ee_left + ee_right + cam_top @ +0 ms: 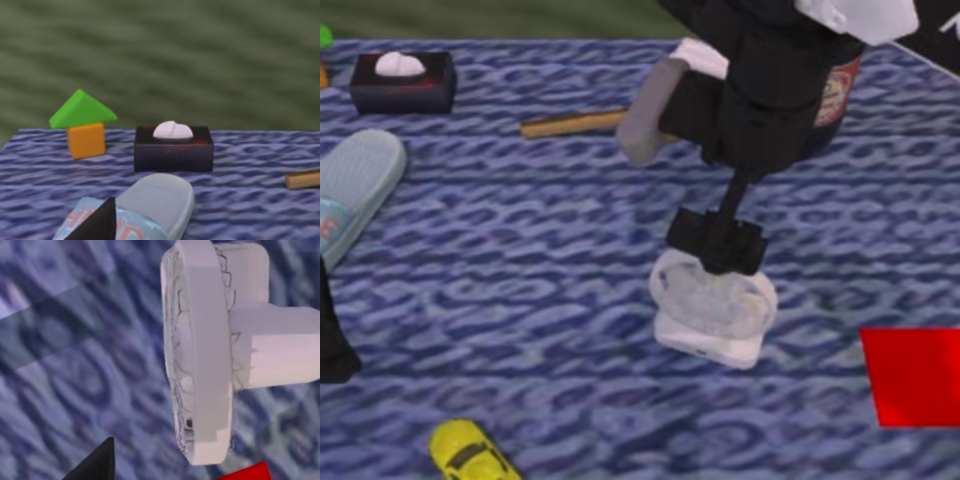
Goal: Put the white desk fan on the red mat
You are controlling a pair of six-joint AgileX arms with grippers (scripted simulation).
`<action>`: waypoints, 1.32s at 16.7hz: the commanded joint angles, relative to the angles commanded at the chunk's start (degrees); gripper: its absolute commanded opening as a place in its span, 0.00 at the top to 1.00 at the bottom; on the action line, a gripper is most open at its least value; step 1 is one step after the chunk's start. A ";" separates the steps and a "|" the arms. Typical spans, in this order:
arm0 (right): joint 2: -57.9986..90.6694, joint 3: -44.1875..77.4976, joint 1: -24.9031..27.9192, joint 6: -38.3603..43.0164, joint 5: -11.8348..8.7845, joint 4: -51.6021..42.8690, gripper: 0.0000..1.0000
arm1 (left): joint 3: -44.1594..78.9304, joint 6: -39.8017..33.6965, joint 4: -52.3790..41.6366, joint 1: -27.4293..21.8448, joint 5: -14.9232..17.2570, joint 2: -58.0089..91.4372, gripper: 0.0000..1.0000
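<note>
Fan first: the white desk fan stands on the blue patterned cloth just right of the table's middle, with the red mat well apart from it at about four o'clock, at the right edge. My right gripper hangs directly over the fan's top rim; whether its fingers are apart or together I cannot tell. My right wrist view shows the fan close up, side-on, with a red corner beyond it. My left arm sits parked at the left edge.
</note>
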 joint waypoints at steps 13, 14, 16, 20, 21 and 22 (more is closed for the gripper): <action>4.50 -2.07 1.93 -1.27 -0.04 1.44 0.00 | 0.00 0.00 0.00 0.00 0.00 0.00 0.00; 4.33 -4.33 1.97 -1.24 -0.05 3.40 0.00 | 0.00 0.00 0.00 0.00 0.00 0.00 0.00; 4.08 -7.63 2.04 -1.18 -0.05 6.57 0.00 | 0.00 0.00 0.00 0.00 0.00 0.00 0.00; 4.06 -8.56 2.08 -1.17 -0.05 7.49 0.00 | 0.00 0.00 0.00 0.00 0.00 0.00 0.00; 4.06 -8.56 2.08 -1.17 -0.05 7.49 0.00 | 0.00 0.00 0.00 0.00 0.00 0.00 0.00; 4.06 -8.56 2.08 -1.17 -0.05 7.49 0.08 | 0.00 0.00 0.00 0.00 0.00 0.00 0.00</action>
